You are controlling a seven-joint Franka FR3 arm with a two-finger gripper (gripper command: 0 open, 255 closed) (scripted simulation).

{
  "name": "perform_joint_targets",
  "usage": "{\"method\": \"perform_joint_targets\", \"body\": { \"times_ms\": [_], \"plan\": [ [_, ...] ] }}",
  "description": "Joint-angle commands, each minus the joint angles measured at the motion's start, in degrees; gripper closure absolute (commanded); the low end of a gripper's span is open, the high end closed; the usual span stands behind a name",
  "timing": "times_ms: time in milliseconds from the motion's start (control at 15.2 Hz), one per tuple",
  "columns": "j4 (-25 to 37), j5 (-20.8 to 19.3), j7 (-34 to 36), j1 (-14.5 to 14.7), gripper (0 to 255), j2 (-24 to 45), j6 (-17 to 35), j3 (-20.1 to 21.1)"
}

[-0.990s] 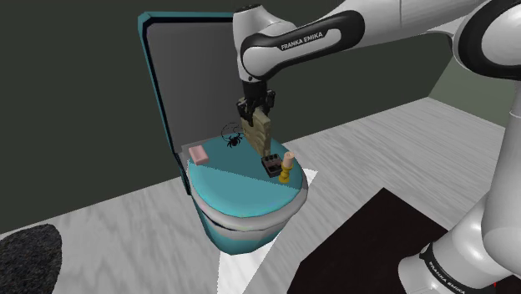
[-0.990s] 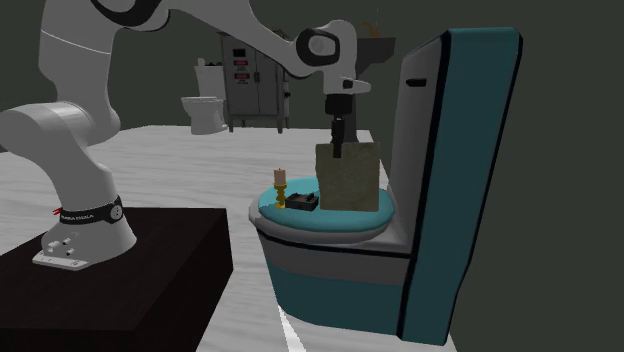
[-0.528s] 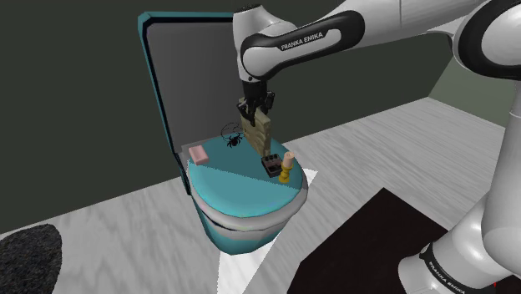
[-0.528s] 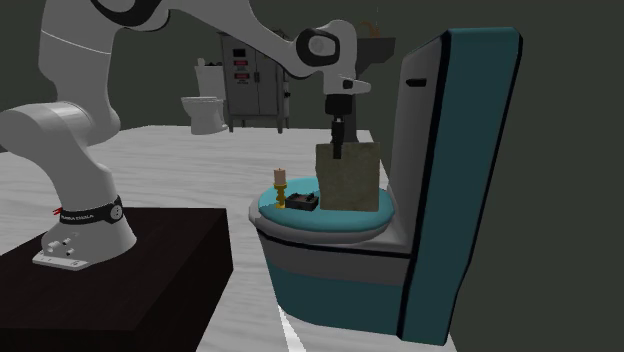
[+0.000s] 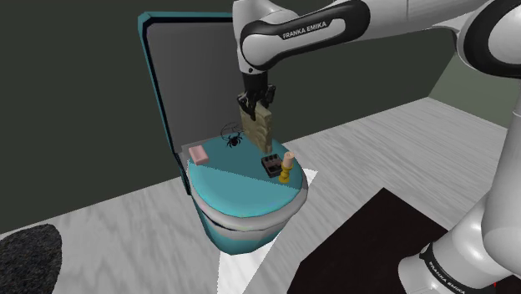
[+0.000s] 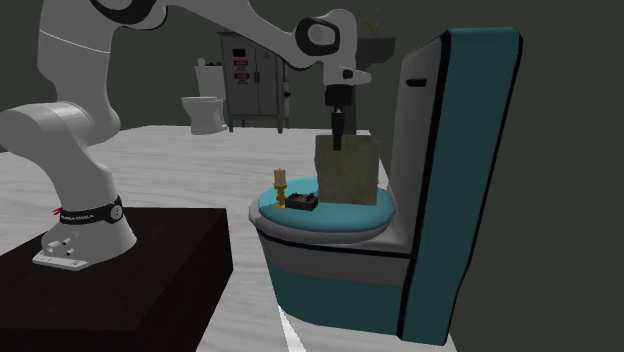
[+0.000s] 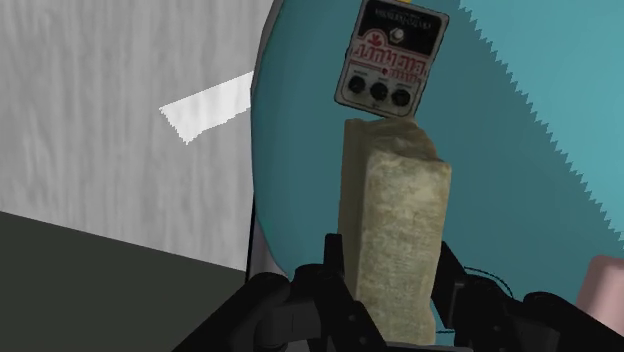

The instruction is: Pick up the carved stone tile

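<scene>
Shoulder view: stone tile (image 5: 260,129) is clamped upright in gripper (image 5: 254,107) and raised higher above toilet seat (image 5: 234,190) than a moment ago.
Second exterior view: gap under tile is seen.
Wrist view: both fingers (image 7: 335,262) are pressed on tile.
Pick is judged nearly done.

Tile (image 5: 259,129) in end effector (image 5: 253,108), over toilet lid (image 5: 238,192), pedal (image 5: 270,165) on lid

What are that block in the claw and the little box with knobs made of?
The tile looks like stone: beige, matte, rough speckled faces. The knobbed box has a smooth white printed face with red lettering, perhaps painted metal or plastic; I cannot tell which.
</scene>
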Motion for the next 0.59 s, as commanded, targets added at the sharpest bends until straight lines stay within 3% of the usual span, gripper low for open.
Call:
{"method": "perform_joint_targets", "body": {
  "times_ms": [0, 528],
  "plan": [
    [1.16, 0.18, -0.36, -0.02, 255, -0.4, -1.4, 0.05],
    [6.15, 0.67, -1.41, 0.23, 255, -1.2, -7.07, 0.24]
  ]
}}
